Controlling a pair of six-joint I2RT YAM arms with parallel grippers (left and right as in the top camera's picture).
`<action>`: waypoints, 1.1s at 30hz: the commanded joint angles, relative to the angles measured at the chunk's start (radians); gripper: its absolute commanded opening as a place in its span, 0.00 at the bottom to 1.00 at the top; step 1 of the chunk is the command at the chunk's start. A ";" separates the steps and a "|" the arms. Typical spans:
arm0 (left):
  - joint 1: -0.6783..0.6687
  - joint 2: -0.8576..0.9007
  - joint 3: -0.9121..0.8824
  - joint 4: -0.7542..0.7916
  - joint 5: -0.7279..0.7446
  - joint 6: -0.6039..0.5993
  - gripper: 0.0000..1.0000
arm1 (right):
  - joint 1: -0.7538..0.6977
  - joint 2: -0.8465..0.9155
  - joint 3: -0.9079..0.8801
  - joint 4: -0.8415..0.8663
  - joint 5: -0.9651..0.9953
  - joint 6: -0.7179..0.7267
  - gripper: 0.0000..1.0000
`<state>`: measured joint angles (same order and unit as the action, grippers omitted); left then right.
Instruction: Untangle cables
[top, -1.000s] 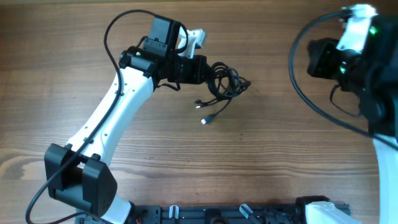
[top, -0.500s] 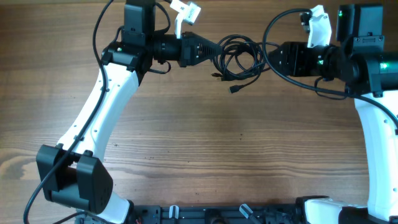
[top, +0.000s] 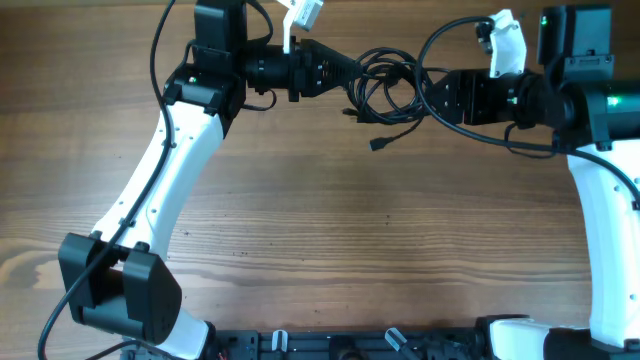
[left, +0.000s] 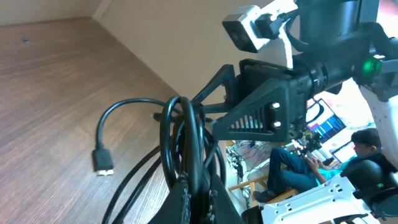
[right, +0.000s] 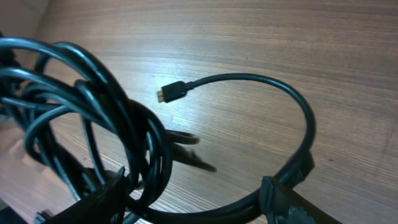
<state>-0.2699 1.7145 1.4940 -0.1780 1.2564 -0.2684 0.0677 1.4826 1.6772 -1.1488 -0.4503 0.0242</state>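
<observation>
The knotted cables (top: 385, 85) are up at the 12 o'clock side of the wooden table (top: 330, 230), with one plug (top: 378, 145) trailing out toward 6 o'clock. The left gripper (top: 347, 77) is clenched on the bundle from 9 o'clock. Over at 3 o'clock the right gripper (top: 430, 95) is released, jaws spread either side of a loop.

Wood-grain table (top: 330, 230), brown planks, black mounting hardware (top: 340, 345) along near edge
</observation>
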 joint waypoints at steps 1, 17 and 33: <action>0.000 -0.028 0.013 0.016 0.037 -0.013 0.04 | 0.000 0.049 0.003 -0.010 0.064 -0.016 0.67; -0.003 -0.028 0.013 0.040 0.033 -0.032 0.04 | 0.000 0.051 0.003 0.052 -0.179 -0.073 0.66; -0.010 -0.028 0.013 0.040 0.029 -0.142 0.04 | 0.061 0.064 0.003 0.033 -0.195 -0.102 0.67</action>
<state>-0.2668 1.7145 1.4940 -0.1478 1.2629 -0.3481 0.0856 1.5391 1.6772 -1.1217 -0.5823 -0.0547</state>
